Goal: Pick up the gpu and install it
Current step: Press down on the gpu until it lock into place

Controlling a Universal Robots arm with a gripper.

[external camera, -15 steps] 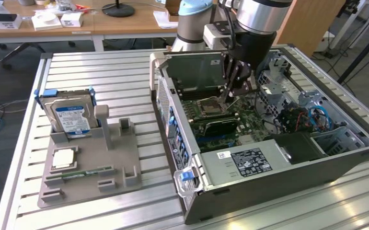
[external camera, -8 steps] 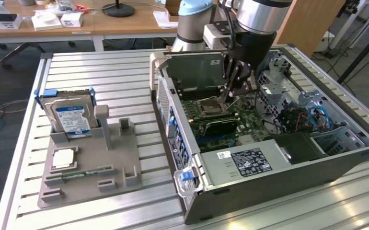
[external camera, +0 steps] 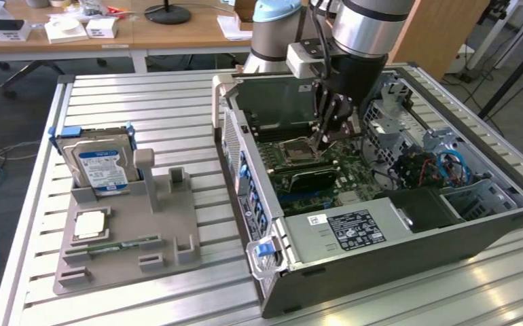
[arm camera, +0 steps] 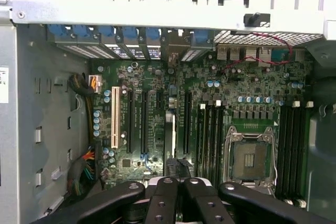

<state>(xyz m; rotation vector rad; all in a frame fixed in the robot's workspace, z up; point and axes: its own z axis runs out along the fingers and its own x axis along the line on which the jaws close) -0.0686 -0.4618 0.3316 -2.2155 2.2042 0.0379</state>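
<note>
The gripper (arm camera: 176,192) was closed, its 2 dark fingers pressed together inside the open computer case (external camera: 407,251). It held nothing, over the black expansion slots of the motherboard (arm camera: 252,103).

The likeliest trouble was a misaligned card: if its edge sat beside a slot and not over it, pushing down could bend the card or scrape the board. With 1 narrow grip on a thin card, it could also tilt or slip between the fingers. Farther on, the card's bracket end could catch on the case's rear wall, near the blue clips (arm camera: 131,34).

Whether the card's edge already touched a slot could not be told. In the exterior view the gripper (external camera: 327,136) showed below the arm, but the card could not be picked out with certainty there.
</note>
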